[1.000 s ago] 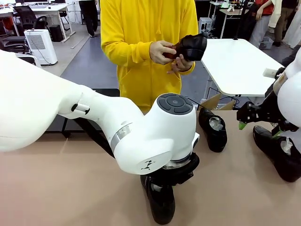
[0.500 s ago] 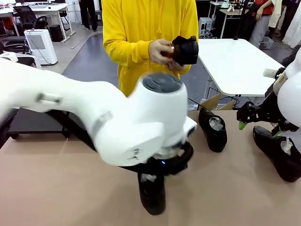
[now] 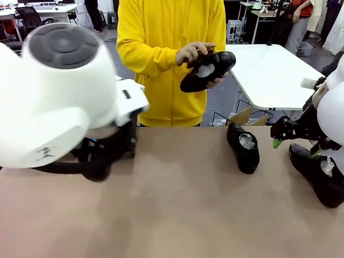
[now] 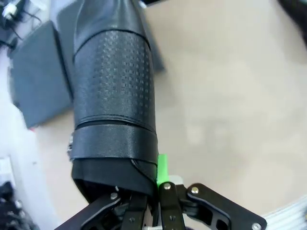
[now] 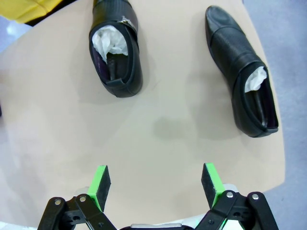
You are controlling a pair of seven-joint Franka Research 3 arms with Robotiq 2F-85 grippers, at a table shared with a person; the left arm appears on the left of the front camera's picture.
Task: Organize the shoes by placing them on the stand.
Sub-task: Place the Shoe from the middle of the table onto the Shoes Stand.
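- Left claw (image 4: 154, 178): clenched on the side of the first shoe (image 4: 115, 96). One green pad (image 4: 162, 167) lies against the outside of the shoe, by the strap. The opposite finger is hidden by the shoe.
- First shoe: held off the tan tabletop (image 3: 177, 215), at the left side of the front view and under the white wrist. It is blurred there. In the left wrist view its perforated upper points away from the claw, toward the stand (image 4: 36, 91).
- Stand: a dark flat slab at the tabletop's edge. The toe end of the shoe overlaps it in the picture. Contact cannot be determined.
- Right claw (image 5: 156, 184): released, with its green pads well apart and nothing between them. It hangs above bare tabletop at the right side.
- Second shoe (image 3: 244, 148): lies on the tabletop right of centre, near the far edge. White paper shows in its opening.
- Third shoe (image 3: 320, 174): lies on the tabletop near the right edge, also stuffed with paper. It lies apart from the second shoe. In the right wrist view both shoes lie beyond the open pads, clear of them.
- Fourth shoe (image 3: 207, 70): held in the air by the person's hands (image 3: 194, 54) at the far side, with one hand on top and one beneath. The person wears a yellow top.
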